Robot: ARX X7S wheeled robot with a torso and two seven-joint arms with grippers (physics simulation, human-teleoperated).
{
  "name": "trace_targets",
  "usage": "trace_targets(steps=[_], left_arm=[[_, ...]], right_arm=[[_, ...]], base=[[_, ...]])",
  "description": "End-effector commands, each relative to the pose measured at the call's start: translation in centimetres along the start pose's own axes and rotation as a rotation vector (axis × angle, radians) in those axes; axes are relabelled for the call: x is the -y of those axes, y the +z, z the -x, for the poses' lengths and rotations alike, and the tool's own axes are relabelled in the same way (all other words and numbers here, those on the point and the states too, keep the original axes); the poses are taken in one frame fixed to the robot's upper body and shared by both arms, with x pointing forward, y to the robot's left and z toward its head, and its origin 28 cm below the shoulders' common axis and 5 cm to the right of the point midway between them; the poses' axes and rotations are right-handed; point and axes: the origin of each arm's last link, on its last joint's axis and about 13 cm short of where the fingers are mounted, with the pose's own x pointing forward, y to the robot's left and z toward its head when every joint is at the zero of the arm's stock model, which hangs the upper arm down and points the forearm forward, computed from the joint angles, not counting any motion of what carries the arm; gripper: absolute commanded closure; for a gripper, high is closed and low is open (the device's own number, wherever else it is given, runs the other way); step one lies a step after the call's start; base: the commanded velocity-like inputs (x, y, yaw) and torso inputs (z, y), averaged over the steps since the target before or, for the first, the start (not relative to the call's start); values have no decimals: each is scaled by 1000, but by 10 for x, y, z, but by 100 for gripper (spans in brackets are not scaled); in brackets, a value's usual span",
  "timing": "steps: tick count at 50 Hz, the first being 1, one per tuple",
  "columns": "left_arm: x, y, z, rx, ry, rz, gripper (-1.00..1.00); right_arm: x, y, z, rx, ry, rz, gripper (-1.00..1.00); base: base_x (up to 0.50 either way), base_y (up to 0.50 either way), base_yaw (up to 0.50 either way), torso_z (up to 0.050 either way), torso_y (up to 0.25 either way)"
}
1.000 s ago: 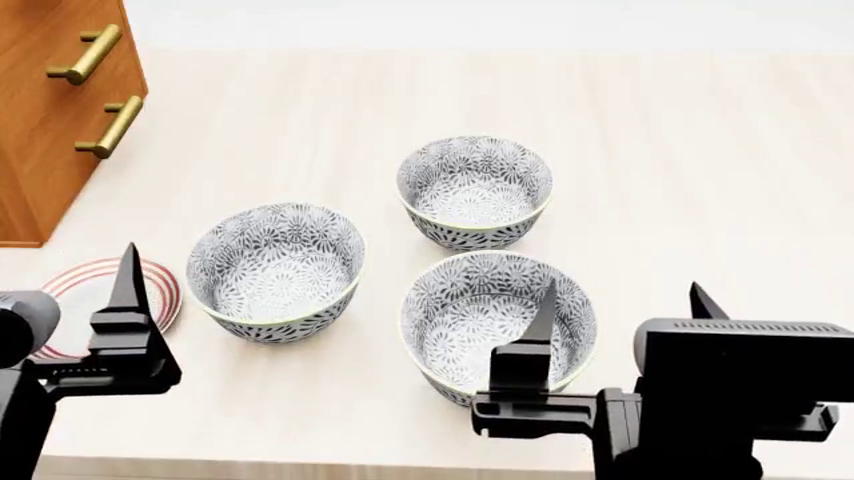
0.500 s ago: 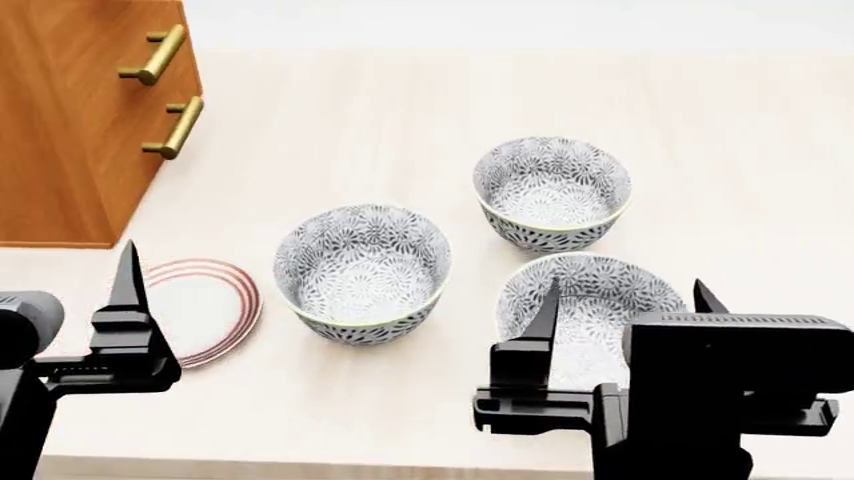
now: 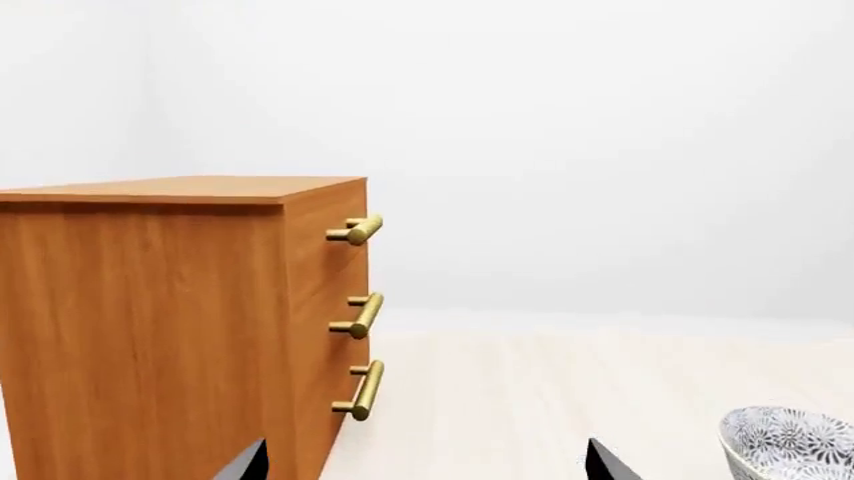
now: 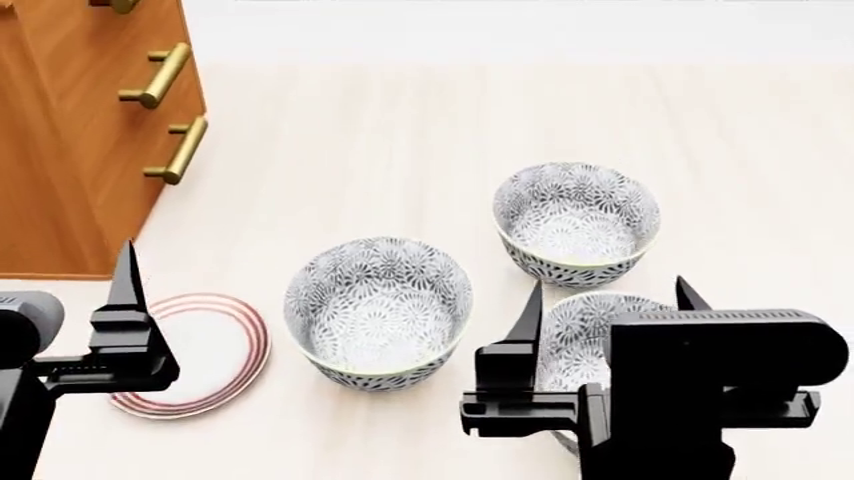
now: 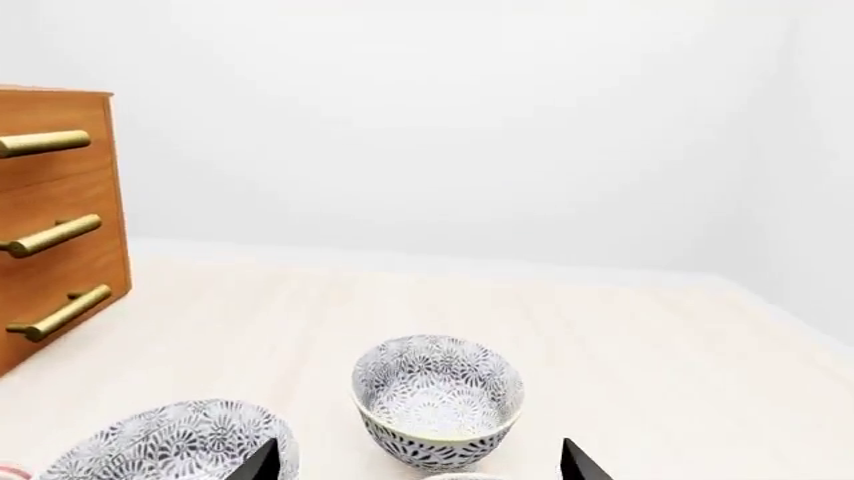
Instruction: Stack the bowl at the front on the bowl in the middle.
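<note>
Since a second ago our view has swung, sliding the bowls rightward and the drawer cabinet (image 4: 80, 140) further in. Our right gripper (image 4: 607, 300) hangs spread wide and empty above the front bowl (image 4: 587, 320); our left gripper (image 4: 130, 300) is open and empty too. Nothing is grasped, so gripping, lifting and stacking onto the middle bowl (image 4: 379, 312) all remain.

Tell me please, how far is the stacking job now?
Done: nothing. All three bowls sit apart on the table.
In hand: the open right gripper hangs over the front bowl without holding it; the open left gripper is idle.
Left: grasp it, lift it, set it in the middle bowl.
</note>
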Motion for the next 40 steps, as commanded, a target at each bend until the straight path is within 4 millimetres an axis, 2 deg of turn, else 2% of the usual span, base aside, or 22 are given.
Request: trace_targets(steps=[1,30,31,40], left_arm=[[0,0,0,2,1,1,-100],[1,-3,0,-1,-1,-14,-100],[1,-3,0,-1,-1,-13,-100],[1,-3,0,-1,-1,-13,-100]], right_arm=[[0,2,0,2,5,10,-100],[0,-2,0,-10,10,12,-100],[1,-1,0,4,-40,12,-100],[2,0,-2,-11,-52,-30,-100]], base=[[500,0,0,0,0],[500,0,0,0,1],[500,0,0,0,0],[0,0,0,0,0]])
